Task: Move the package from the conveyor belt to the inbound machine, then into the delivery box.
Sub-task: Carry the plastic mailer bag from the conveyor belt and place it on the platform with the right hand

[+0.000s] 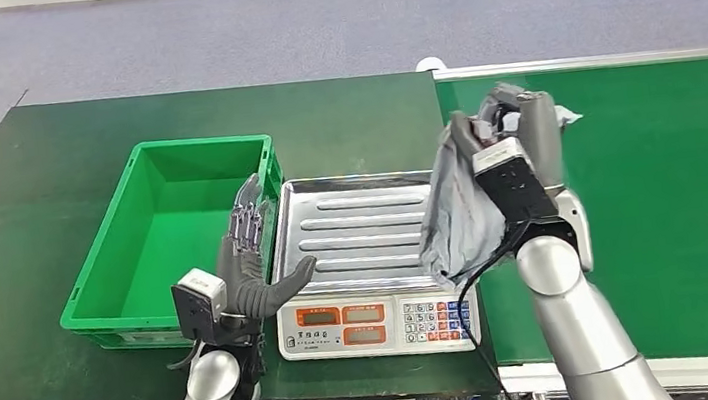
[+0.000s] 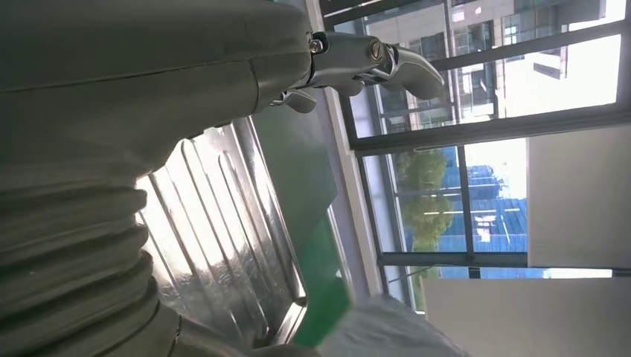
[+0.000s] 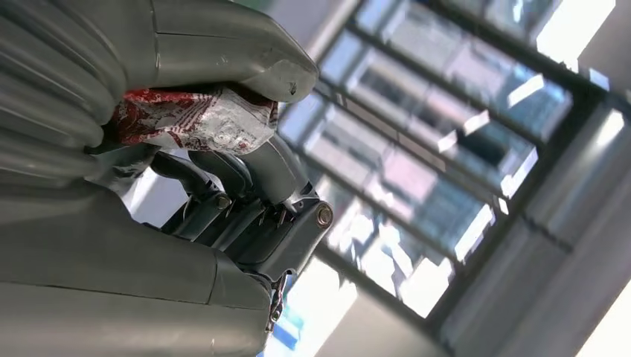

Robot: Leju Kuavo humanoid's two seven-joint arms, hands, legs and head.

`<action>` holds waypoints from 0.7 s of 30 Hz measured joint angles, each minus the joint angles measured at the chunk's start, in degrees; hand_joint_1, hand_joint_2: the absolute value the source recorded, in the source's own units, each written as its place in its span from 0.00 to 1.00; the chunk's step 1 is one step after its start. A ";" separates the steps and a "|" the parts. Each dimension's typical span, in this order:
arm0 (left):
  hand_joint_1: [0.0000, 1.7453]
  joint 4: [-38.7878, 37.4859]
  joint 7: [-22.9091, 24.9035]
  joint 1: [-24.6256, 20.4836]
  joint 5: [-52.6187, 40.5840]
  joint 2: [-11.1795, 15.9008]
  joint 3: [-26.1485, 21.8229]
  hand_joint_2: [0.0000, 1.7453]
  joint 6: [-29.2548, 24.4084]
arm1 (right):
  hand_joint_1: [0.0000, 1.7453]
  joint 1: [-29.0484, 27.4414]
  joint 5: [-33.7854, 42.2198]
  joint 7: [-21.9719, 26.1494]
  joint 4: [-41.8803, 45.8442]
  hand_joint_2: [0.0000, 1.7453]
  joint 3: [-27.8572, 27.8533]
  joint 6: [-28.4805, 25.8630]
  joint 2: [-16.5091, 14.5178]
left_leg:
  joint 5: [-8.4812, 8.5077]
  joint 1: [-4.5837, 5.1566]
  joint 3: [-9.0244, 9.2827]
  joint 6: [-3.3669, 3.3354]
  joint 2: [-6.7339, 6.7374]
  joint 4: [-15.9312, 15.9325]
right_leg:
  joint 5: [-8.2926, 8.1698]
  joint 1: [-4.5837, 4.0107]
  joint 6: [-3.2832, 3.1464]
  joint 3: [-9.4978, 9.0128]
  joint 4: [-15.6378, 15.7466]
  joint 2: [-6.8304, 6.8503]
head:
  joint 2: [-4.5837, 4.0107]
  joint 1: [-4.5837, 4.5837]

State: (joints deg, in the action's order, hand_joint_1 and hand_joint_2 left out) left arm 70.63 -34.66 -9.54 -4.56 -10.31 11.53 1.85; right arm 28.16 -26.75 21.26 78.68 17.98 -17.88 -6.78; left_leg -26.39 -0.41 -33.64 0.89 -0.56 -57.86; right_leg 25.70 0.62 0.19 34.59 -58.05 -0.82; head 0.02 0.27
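You see the package (image 1: pixel 460 210), a soft grey bag, hanging from the right hand (image 1: pixel 514 136) above the right edge of the inbound machine (image 1: pixel 376 320). Its long axis runs roughly vertical, with the gathered top in the hand and the loose lower end pointing down toward the steel weighing tray (image 1: pixel 358 228); whether that end touches the tray is hard to judge. The right forearm rises steeply from below, and the hand sits over the seam between the tray and the conveyor belt (image 1: pixel 671 194). In the right wrist view, the fingers (image 3: pixel 245 186) and thumb close on a crumpled red-and-white part of the package (image 3: pixel 193 119). Note the left hand (image 1: pixel 248 262): it stands upright between the green delivery box (image 1: pixel 128 286) and the tray, fingers extended and spread, thumb out toward the tray, holding nothing.
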 joint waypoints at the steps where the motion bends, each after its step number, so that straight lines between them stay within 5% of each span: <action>1: 0.00 0.04 0.35 -0.32 0.05 0.01 -0.06 1.00 -0.12 | 1.00 0.09 0.50 -0.06 -1.44 1.00 1.18 0.40 -0.55 | 0.00 0.00 0.00 0.00 0.00 0.00 | 0.00 0.00 0.00 0.00 0.00 0.00 | 0.00 0.00; 5: 0.00 -0.04 1.43 -1.66 0.13 0.07 -0.58 1.00 -0.78 | 1.00 -0.04 3.08 1.06 -6.89 1.00 5.44 0.40 -2.68 | 0.03 0.00 0.00 0.03 -0.04 0.00 | 0.00 -0.01 0.00 0.01 0.00 0.02 | 0.00 0.00; 6: 0.00 -0.10 1.53 -1.84 0.14 0.10 -0.73 1.00 -0.88 | 0.88 -0.15 3.66 1.31 -7.83 1.00 6.21 0.35 -3.00 | 0.04 0.00 0.00 0.04 -0.05 0.00 | 0.00 -0.01 0.00 0.01 0.00 0.02 | 0.00 0.00; 9: 0.00 -0.44 1.61 -2.19 0.16 0.16 -1.10 1.00 -0.99 | 0.13 -0.41 4.79 1.68 -9.73 1.00 7.73 0.29 -3.56 | 0.04 0.00 -0.01 0.04 -0.05 0.00 | 0.00 0.01 0.00 0.02 0.00 0.02 | 0.00 -0.01; 10: 0.00 -0.58 1.62 -2.29 0.16 0.17 -1.19 1.00 -1.01 | 0.00 -0.45 5.05 1.71 -10.14 1.00 8.05 0.28 -3.67 | 0.04 0.00 -0.02 0.04 -0.05 0.00 | 0.00 0.02 0.00 0.02 0.00 0.02 | 0.00 -0.01; 21: 0.00 -0.91 1.63 -2.59 0.16 0.17 -1.32 1.00 -1.16 | 0.00 -0.49 5.90 0.88 -11.63 1.00 8.78 0.13 -4.24 | 0.05 0.00 0.00 0.05 -0.04 -0.01 | 0.00 0.02 0.00 0.01 0.00 0.02 | 0.00 -0.01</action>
State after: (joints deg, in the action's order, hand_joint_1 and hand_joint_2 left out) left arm 69.72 -33.04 -12.13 -4.40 -10.14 10.21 0.69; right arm 27.67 -20.85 22.14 67.05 26.76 -17.75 -11.02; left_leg -26.34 -0.40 -33.64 0.94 -0.60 -57.86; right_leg 25.69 0.64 0.19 34.60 -58.04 -0.81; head 0.02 0.26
